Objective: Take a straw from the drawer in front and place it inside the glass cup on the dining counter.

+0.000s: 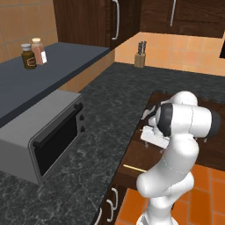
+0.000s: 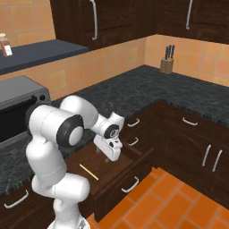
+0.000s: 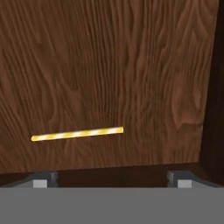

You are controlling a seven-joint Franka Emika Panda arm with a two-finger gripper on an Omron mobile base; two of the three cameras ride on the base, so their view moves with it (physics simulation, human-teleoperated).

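The drawer [image 1: 135, 154] stands pulled out from under the dark speckled counter, its front and silver handle [image 2: 130, 184] toward the floor. On its dark brown bottom [image 3: 109, 65] lies the straw [image 3: 77, 134], thin and pale yellow, near the front part of the drawer [image 2: 88, 171] [image 1: 134, 168]. My gripper [image 2: 108, 157] hangs above the drawer's inside, pointing down, a little behind the straw. Its jaws are open and nothing is between the fingertips [image 3: 41, 180]. The glass cup is out of view.
A grey toaster oven [image 1: 44, 140] sits on the speckled counter [image 1: 114, 105] to the left of the drawer. A knife block [image 1: 140, 55] stands in the far corner and two spice jars [image 1: 33, 53] on a raised counter. Closed drawers [image 2: 190, 121] line the right; the floor is orange tile [image 2: 179, 205].
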